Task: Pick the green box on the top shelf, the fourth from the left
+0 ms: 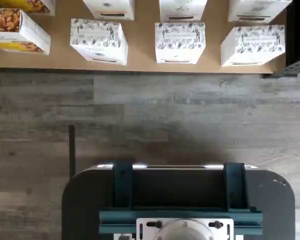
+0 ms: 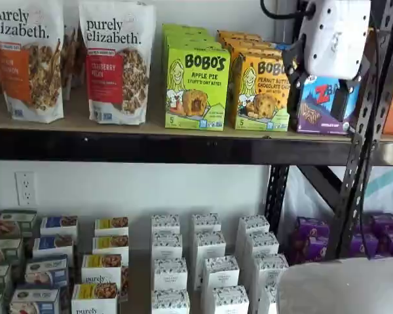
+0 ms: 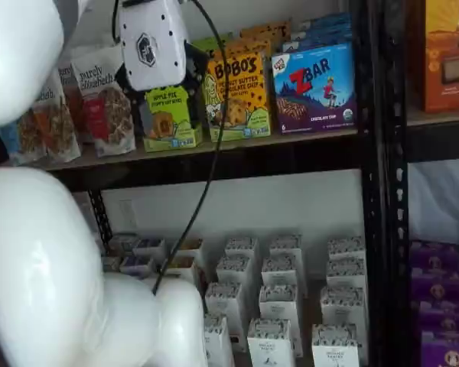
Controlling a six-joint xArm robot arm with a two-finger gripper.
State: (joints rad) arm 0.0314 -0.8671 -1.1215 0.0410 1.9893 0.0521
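Note:
The green box [image 2: 196,88] is a lime-green Bobo's Apple Pie carton. It stands upright at the front of the top shelf [image 2: 150,147], with more green cartons behind it. In a shelf view the box [image 3: 168,118] is partly hidden by the gripper's white body. My gripper [image 2: 321,72] hangs in front of the top shelf, level with the boxes and apart from them. It also shows in the other shelf view [image 3: 159,76]. Only dark bits show beside its white body, so I cannot tell whether the fingers are open or shut. The wrist view shows neither box nor fingers.
An orange-yellow Bobo's peanut butter box [image 2: 262,95] stands right of the green one, then a Zbar box [image 2: 324,104]. Granola bags [image 2: 118,62] stand to the left. Small white cartons [image 1: 180,42] fill the lower shelf. A black upright [image 2: 363,131] stands at the right. A dark mount with teal brackets [image 1: 180,200] shows in the wrist view.

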